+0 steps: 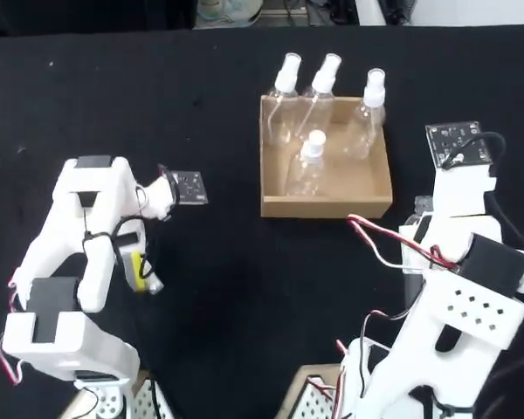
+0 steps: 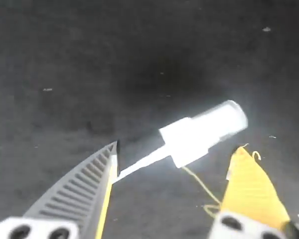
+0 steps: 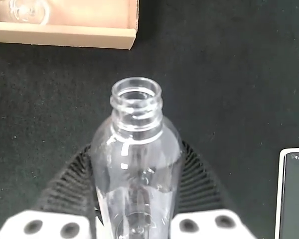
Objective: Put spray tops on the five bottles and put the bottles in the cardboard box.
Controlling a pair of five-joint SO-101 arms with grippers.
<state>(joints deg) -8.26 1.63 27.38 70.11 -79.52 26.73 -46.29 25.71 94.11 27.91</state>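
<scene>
Four done, one to go
On the black tabletop (image 1: 227, 262), the cardboard box (image 1: 323, 208) holds four capped bottles (image 1: 307, 166); the right gripper (image 3: 138, 149) has its fingers closed on the fifth bottle (image 3: 137, 114) (neck bare); the left gripper (image 2: 177, 147) has open fingers either side of a spray top (image 2: 199, 132) lying flat

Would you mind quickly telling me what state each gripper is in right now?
Left gripper: open, straddling the white plastic spray top on the black table.
Right gripper: shut on the clear, uncapped plastic bottle.
</scene>
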